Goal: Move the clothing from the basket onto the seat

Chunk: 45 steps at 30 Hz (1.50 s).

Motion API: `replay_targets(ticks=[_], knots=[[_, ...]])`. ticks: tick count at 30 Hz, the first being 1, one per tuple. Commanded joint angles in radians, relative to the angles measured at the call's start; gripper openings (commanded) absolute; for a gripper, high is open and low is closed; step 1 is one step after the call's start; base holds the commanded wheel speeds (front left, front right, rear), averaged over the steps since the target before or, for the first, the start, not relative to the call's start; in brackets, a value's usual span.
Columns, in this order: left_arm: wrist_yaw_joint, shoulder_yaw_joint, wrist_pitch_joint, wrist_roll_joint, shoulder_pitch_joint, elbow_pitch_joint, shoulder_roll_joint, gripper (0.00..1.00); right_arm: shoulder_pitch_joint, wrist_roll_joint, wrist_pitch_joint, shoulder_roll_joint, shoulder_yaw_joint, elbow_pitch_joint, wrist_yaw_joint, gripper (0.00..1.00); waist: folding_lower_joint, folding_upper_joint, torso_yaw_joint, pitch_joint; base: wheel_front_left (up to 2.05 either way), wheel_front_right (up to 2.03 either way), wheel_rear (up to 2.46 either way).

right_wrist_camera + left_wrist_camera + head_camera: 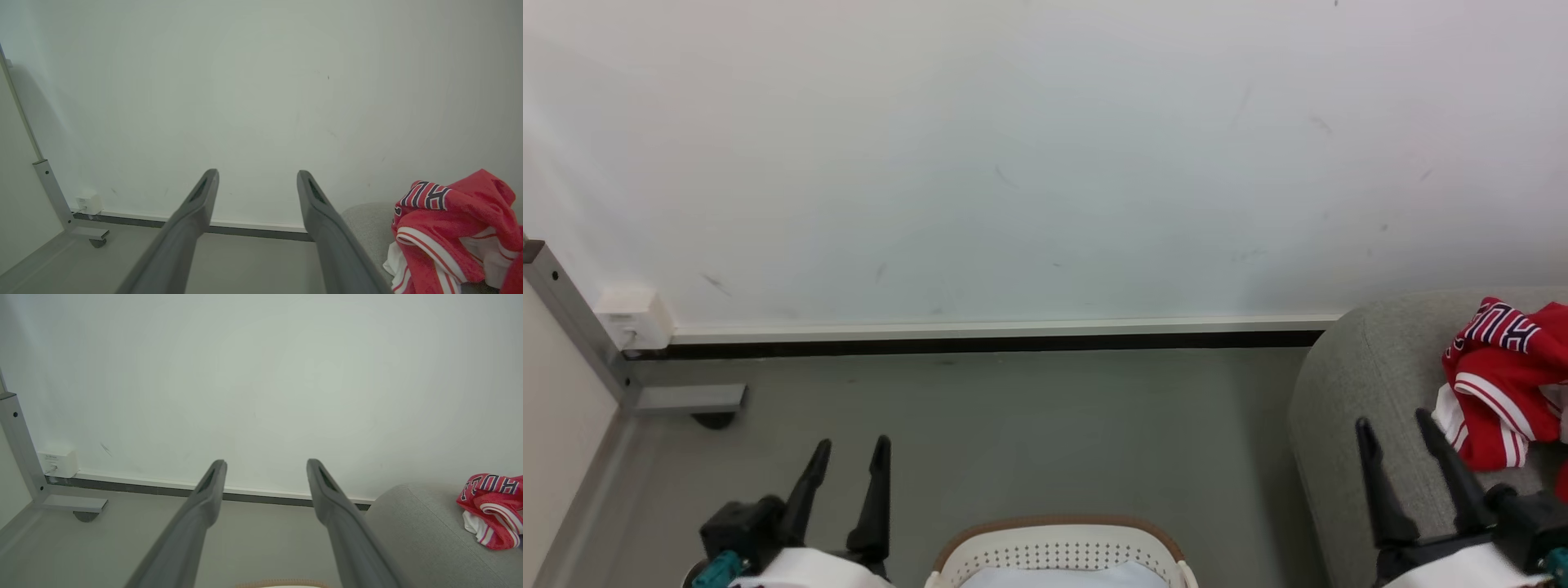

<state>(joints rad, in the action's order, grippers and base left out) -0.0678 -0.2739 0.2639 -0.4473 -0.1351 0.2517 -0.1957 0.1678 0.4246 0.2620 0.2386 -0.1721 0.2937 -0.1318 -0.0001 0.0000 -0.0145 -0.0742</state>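
Nearest to me, the left gripper (851,446) hangs with its two dark fingers spread wide and nothing between them, and the right gripper (1394,422) stands just as wide, also empty, over the near part of the grey seat (1372,376). Between the two arms sits the white laundry basket (1058,521). Past its brown rim I can see perforated wall and a slice of white cloth, while the rest of its inside is cut off from where I look. A little further back, the red clothing (1503,380) lies in a loose heap on the seat, lettered band uppermost and a white hem trailing just beside the right gripper's outer finger. Beyond that come bare grey floor (1013,425), a metal frame leg (572,322), a small white wall box (633,318) and the pale wall (1045,163). The job looks unfinished to me. The danger now is that right arm: if it pulls back or swings carelessly, a finger could hook the trailing hem and drag the soft heap off onto the floor. Anything lying in the hidden part of the basket could also be missed.
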Motion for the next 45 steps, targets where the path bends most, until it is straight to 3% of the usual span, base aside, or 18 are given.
replay_targets(ticks=[1, 9, 17, 36, 37, 40, 45], knots=[[0.01, 0.029, 0.001, 0.03, 0.028, 0.011, 0.012, 1.0, -0.043, -0.03, 0.003, -0.028, -0.001, -0.024, 0.002, 1.0, 0.0001, 0.0, 0.009, -0.003, 0.0, 0.0, 0.0], [0.079, 0.169, 0.001, 0.15, 0.08, 0.061, 0.101, 1.0, -0.13, -0.126, 0.003, -0.122, 0.009, -0.083, 0.002, 1.0, 0.0001, 0.0, 0.01, 0.008, 0.0, 0.0, 0.0], [0.127, 0.236, 0.001, 0.208, 0.066, 0.074, 0.137, 1.0, -0.114, -0.156, 0.003, -0.139, 0.017, -0.077, 0.002, 1.0, 0.0001, 0.0, -0.006, 0.017, 0.0, 0.0, 0.0], [0.145, 0.248, 0.001, 0.197, 0.064, 0.083, 0.144, 1.0, -0.106, -0.143, 0.003, -0.133, 0.014, -0.061, 0.002, 1.0, 0.0001, 0.0, -0.031, 0.016, 0.0, 0.0, 0.0], [0.142, 0.248, 0.0, 0.197, 0.063, 0.079, 0.146, 0.0, -0.112, -0.147, 0.0, -0.14, 0.015, -0.066, 0.0, 0.0, 0.0001, 0.0, -0.031, 0.016, 0.0, 0.0, 0.0], [0.142, 0.241, -0.003, 0.196, 0.081, 0.106, 0.151, 0.0, -0.132, -0.146, -0.002, -0.145, 0.013, -0.044, 0.0, 0.0, 0.0001, 0.0, -0.032, 0.016, 0.0, 0.0, 0.0], [0.146, 0.262, -0.038, 0.104, 0.067, 0.109, 0.15, 0.0, -0.128, -0.051, -0.026, -0.147, 0.029, -0.047, 0.0, 0.0, 0.0001, 0.0, -0.03, 0.019, 0.0, 0.0, 0.0]])
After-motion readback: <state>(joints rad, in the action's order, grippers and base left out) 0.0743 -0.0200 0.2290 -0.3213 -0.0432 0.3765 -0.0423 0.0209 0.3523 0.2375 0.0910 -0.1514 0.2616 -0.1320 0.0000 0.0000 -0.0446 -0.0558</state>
